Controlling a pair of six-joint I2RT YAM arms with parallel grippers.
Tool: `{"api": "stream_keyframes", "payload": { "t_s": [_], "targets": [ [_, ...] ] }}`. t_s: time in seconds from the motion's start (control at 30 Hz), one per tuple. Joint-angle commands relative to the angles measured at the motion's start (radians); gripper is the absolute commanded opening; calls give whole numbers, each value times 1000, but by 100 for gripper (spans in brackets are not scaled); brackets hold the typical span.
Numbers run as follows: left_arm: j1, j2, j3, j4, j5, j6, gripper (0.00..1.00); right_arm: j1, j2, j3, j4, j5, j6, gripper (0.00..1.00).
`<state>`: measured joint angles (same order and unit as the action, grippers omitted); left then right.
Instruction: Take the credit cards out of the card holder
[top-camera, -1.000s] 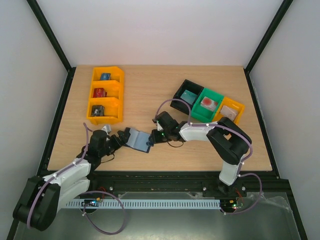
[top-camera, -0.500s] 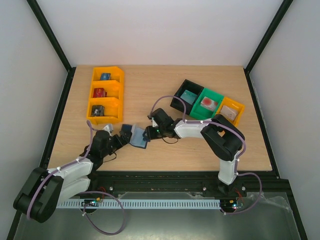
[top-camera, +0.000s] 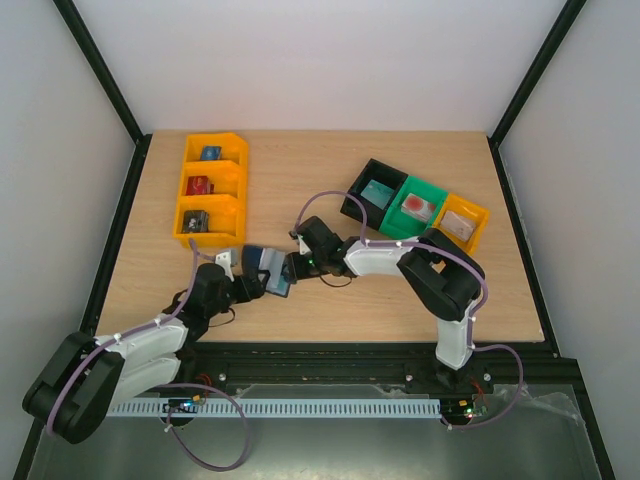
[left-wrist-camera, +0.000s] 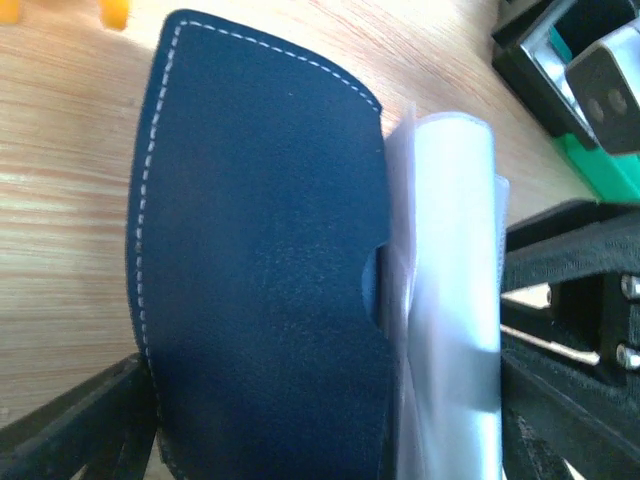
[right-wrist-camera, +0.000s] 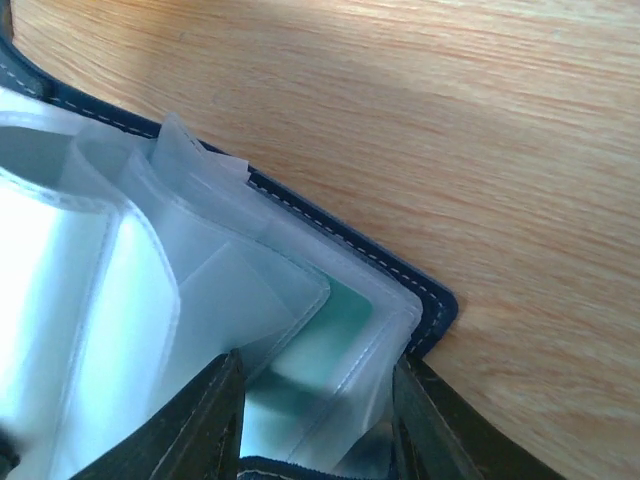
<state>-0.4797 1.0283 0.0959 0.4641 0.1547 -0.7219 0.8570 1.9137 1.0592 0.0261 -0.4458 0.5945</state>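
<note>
Two arms meet at the card holder (top-camera: 262, 268), which sits on the left half of the surface (top-camera: 400, 290), close to the near edge and just off the near end of the orange bin (top-camera: 210, 195). The left tool (top-camera: 243, 285) is at its near-left side and the right tool (right-wrist-camera: 318, 380) at its right side, so the holder runs lengthwise between them.

The left tool's jaws are spread wide astride the holder's navy back, but I cannot tell whether they press on it. The right tool is partly open, with a clear sleeve (right-wrist-camera: 330, 300) lying between its fingers and no visible pinch.

One teal credit card (right-wrist-camera: 320, 350) shows inside that sleeve, straight ahead of the right tool. That arm is the nearer one for the pull, I judge.
</note>
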Motion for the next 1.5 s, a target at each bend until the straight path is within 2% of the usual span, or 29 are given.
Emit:
{"api": "stream_keyframes", "payload": {
  "t_s": [0.0, 0.27, 0.4, 0.6, 0.8, 0.97, 1.07, 1.17, 1.3, 1.47],
  "targets": [
    [-9, -9, 16, 41, -13, 70, 78, 19, 13, 11, 39, -54, -7, 41],
    [-7, -25, 23, 58, 5, 89, 4, 17, -19, -13, 57, -78, -15, 42],
    [16, -71, 57, 76, 61, 167, 2, -2, -101, -55, 51, -71, -68, 46],
    [157, -211, 167, 132, 343, 209, 2, -105, -379, -187, 134, -193, -146, 61],
    [189, -314, 289, 295, 614, 194, 2, -190, -659, -293, 374, -343, -121, 87],
    [187, -340, 362, 340, 570, 110, 2, -184, -676, -281, 642, -462, 28, 98],
    [185, -343, 360, 383, 557, 56, 2, -142, -664, -286, 766, -446, 81, 99],
    [179, -344, 361, 380, 573, 58, 2, -94, -631, -249, 748, -416, 60, 96],
    [177, -349, 359, 383, 588, 50, 2, -88, -593, -240, 784, -398, 98, 84],
    [176, -353, 358, 385, 607, 38, 2, -89, -576, -240, 793, -368, 114, 59]
  ]
}}
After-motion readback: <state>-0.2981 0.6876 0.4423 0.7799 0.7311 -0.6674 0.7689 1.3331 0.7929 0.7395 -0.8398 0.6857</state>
